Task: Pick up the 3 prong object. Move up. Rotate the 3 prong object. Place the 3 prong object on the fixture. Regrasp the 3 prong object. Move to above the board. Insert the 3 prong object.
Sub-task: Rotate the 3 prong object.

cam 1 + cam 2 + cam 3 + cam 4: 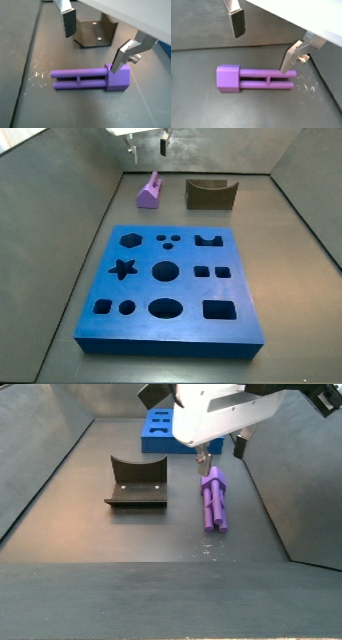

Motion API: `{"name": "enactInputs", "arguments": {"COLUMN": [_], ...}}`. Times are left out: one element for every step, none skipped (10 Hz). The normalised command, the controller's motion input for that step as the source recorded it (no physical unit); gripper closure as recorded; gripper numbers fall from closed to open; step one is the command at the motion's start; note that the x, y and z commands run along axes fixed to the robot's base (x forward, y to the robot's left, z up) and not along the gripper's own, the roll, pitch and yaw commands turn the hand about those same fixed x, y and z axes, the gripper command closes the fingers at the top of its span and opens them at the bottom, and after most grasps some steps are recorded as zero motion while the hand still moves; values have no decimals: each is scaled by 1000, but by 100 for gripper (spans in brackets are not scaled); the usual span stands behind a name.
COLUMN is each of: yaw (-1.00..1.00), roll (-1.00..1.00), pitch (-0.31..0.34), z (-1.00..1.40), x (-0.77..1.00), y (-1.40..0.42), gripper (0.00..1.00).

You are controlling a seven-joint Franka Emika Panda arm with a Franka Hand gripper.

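The light purple 3 prong object (90, 80) lies flat on the grey floor, blocky head at one end and its prongs pointing away (251, 80). In both side views it rests beside the dark fixture (210, 194), with the 3 prong object (215, 499) near the wall. My gripper (95, 45) hangs open high above it with nothing between the fingers. Both fingertips are well above the piece. A side view shows the gripper (221, 449) directly over the piece. The blue board (187, 290) lies further along the floor.
The fixture (93, 34) stands just beyond the gripper in a wrist view, with two small screws on its plate. Grey walls enclose the floor, and one wall runs close to the purple piece. In a side view the board (154, 444) sits behind the arm.
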Motion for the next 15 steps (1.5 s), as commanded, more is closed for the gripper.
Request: {"name": "enactInputs", "arguments": {"yaw": [1000,1000,1000,1000,1000,1000,1000,1000,1000,1000,1000,1000,1000,1000,1000], "roll": [1,1,1,1,1,1,1,1,1,1,1,1,1,1,1], "pitch": [-1,-1,-1,-1,-1,-1,-1,-1,-1,-1,-1,-1,-1,-1,-1], "z": [-42,-41,-41,-40,-40,-40,-40,-40,-39,-39,-39,-39,-38,-38,-38], "x": [33,34,34,34,34,34,34,34,34,34,34,34,34,34,34], "y": [-1,-1,-1,-1,-1,-1,-1,-1,-1,-1,-1,-1,-1,-1,-1], "gripper": [0,0,0,0,0,0,0,0,0,0,0,0,0,0,0]}}
